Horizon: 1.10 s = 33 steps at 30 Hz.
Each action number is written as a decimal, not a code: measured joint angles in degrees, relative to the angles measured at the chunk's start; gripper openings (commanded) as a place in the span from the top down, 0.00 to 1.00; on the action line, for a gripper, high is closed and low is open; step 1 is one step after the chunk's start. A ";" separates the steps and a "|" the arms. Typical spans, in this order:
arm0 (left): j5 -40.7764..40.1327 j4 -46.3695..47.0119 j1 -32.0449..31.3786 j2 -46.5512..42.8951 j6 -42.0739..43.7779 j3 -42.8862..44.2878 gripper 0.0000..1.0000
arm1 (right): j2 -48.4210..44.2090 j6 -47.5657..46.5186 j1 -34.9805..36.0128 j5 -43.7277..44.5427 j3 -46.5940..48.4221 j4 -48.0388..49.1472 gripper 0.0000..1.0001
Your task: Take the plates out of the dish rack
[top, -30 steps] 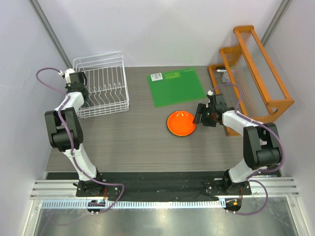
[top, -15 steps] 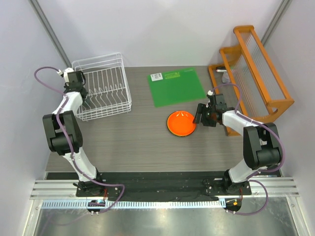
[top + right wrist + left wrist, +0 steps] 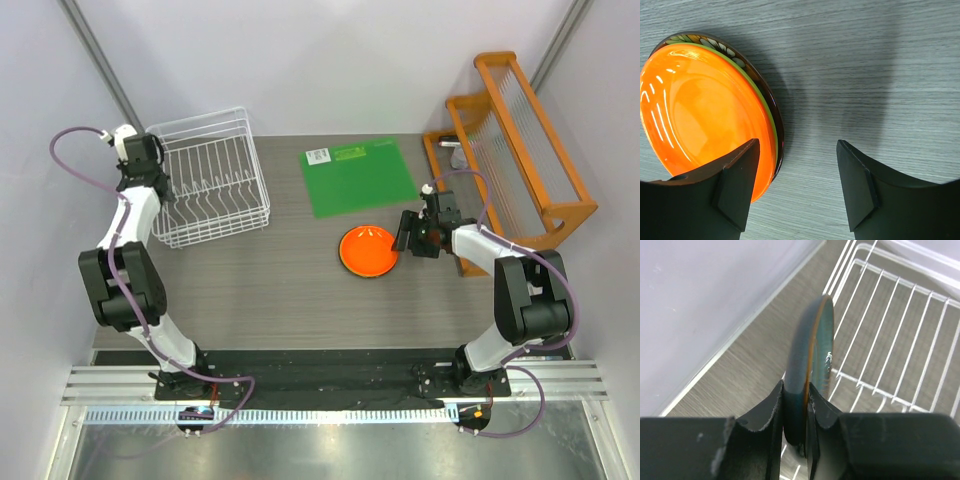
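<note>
The dish rack sits at the far left corner of the table. To its right, well apart, a flat mat lies at the far middle. A wooden rack stands along the right edge.

Just in front of the mat, three plates lie in one stack, each on top of the next. The right gripper is just right of the stack, between it and the wooden rack. Its fingers are spread apart, one over the stack's edge and one over bare table.

The left gripper is at the left side of the dish rack. A single plate stands on edge between its fingers, with rack wires on the right and the table and wall on the left.
</note>
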 measured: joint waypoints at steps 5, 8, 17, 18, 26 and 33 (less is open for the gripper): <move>1.55 -1.18 0.22 -3.52 -1.46 1.44 1.00 | -1.03 -0.02 0.00 0.44 0.00 -0.04 0.31; 2.95 -1.66 0.24 -6.21 -2.12 1.51 1.00 | -3.56 -0.04 0.00 1.95 0.00 -0.28 0.31; 14.82 -3.06 -0.26 -11.85 -8.39 -0.76 1.00 | -10.32 0.04 0.00 2.51 0.00 -0.52 0.31; 16.76 -3.19 -0.61 -12.61 -9.27 -1.38 1.00 | -10.88 0.15 0.00 1.68 0.02 -0.52 0.31; 30.40 0.35 -11.85 -16.11 -15.78 -10.10 1.00 | -14.36 2.38 1.16 -5.97 0.70 0.61 0.31; 39.85 7.85 -20.87 -16.11 -23.21 -19.87 1.00 | -15.63 5.35 2.86 -11.17 1.49 3.43 0.31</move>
